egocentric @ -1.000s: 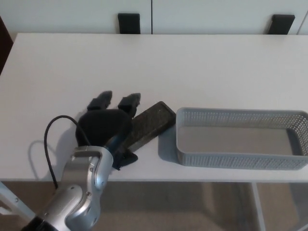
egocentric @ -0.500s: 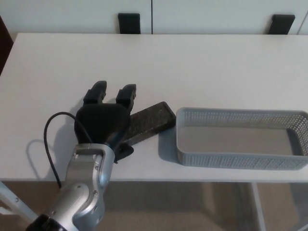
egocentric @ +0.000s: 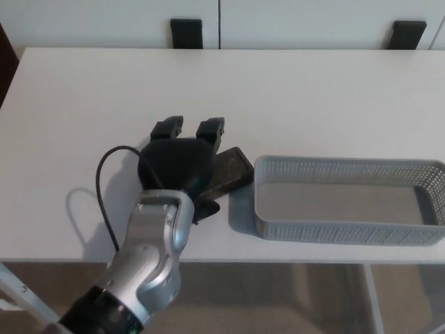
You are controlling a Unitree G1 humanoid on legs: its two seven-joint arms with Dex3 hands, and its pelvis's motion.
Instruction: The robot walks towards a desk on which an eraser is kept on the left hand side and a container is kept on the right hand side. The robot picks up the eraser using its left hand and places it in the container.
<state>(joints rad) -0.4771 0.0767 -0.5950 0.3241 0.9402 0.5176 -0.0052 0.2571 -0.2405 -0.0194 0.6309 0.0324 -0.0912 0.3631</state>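
Now the left robot hand [egocentric: 179, 161] sits over the dark eraser [egocentric: 233, 170] on the white tabletop [egocentric: 292, 97], covering most of it; only the eraser's right end shows, sticking out from under the palm toward the grey mesh container [egocentric: 348, 199]. That visible end lies on the tabletop just beside the container's left wall, apart from it by a small gap. Two black fingers [egocentric: 210, 128] point away from the robot, side by side with a gap between them, tips above the tabletop past the eraser. Thumb partly visible below the palm near the table's front edge. Whether the hand actually grips the eraser can't be told, palm hides the contact. Silver forearm [egocentric: 149, 257] comes up from the bottom left, with a black cable [egocentric: 104, 181] looping out to its left. Container stands at the right on the tabletop near the front edge, long side across the view, nothing inside it. Two dark cabinet handles [egocentric: 186, 33] show beyond the far edge. Right robot hand not in view
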